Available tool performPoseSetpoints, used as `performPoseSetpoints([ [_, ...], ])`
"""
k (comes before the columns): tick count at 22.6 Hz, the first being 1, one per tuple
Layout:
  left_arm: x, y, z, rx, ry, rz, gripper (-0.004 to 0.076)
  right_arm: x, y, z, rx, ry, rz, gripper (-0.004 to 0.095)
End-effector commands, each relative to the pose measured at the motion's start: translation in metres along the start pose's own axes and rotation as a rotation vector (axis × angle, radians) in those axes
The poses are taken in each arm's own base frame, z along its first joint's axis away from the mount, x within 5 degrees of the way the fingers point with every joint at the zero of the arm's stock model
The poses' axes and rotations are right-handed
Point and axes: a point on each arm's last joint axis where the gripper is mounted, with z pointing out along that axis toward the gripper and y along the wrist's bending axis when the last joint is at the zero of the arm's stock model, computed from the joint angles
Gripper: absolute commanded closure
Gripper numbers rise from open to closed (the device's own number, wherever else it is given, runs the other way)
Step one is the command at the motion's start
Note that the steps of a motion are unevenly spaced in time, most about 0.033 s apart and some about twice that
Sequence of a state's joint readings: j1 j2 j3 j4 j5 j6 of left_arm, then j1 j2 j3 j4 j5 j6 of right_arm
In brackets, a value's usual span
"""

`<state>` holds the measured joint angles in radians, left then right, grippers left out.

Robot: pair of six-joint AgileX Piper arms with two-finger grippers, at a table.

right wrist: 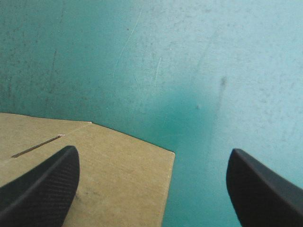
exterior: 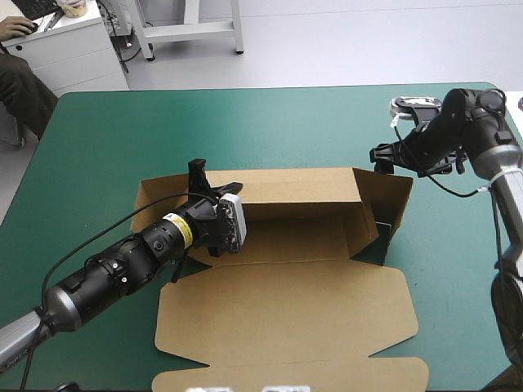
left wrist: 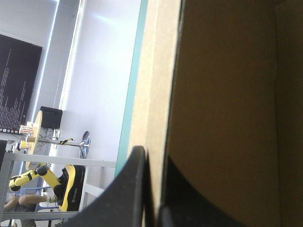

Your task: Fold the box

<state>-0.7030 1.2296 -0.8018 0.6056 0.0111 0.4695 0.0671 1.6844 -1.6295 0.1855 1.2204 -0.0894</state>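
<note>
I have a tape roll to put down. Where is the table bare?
Bare: the table strip between the box's far wall and the far edge. Crowded: the middle, with box, flat lid, left gripper clamped on its wall, right gripper open at its right end.

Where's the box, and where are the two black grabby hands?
box (exterior: 286,318), high view, on its flat lid.
left gripper (left wrist: 152,153), left wrist view, midway between its fingertips, pinching a box wall.
right gripper (right wrist: 152,152), right wrist view, midway between its open fingertips.

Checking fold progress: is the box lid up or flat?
Flat: the box lid lies spread on the teal-green cover, before its raised walls.
</note>
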Motion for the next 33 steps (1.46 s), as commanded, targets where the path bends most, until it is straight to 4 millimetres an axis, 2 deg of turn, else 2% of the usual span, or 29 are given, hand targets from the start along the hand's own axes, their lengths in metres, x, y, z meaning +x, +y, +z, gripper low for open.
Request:
performPoseSetpoints([
  [1, -0.006, 0.001, -0.001, -0.007, -0.026, -0.065, 0.0734, 0.026, 0.001, -0.032, 0.012, -0.016, -0.055, 0.0126],
  [3, -0.006, 0.001, -0.001, -0.007, -0.026, -0.070, 0.0734, 0.035, 0.002, -0.029, 0.003, -0.017, -0.064, 0.0126],
  [6, -0.007, 0.005, -0.002, -0.015, -0.027, -0.135, 0.0734, 0.036, 0.002, -0.032, 0.007, -0.028, -0.069, 0.0126],
  [10, -0.016, 0.022, -0.004, -0.059, -0.049, -0.169, 0.0734, 0.039, 0.005, -0.031, -0.025, 0.002, -0.075, 0.0126],
  [14, -0.013, 0.022, -0.004, -0.047, -0.007, -0.154, 0.0734, 0.040, 0.013, -0.034, -0.108, -0.016, -0.076, 0.0127],
  [18, -0.008, 0.023, -0.004, -0.043, 0.026, -0.159, 0.0734, 0.044, 0.015, -0.043, -0.112, -0.036, -0.090, 0.0126],
  [26, 0.003, 0.031, -0.004, -0.085, 0.035, -0.229, 0.0734, 0.071, 0.013, -0.020, -0.130, 0.057, -0.102, 0.0127],
  [33, 0.006, 0.025, 0.011, -0.054, 0.046, -0.221, 0.0734, 0.093, 0.022, -0.027, -0.206, 0.035, -0.110, 0.0127],
])
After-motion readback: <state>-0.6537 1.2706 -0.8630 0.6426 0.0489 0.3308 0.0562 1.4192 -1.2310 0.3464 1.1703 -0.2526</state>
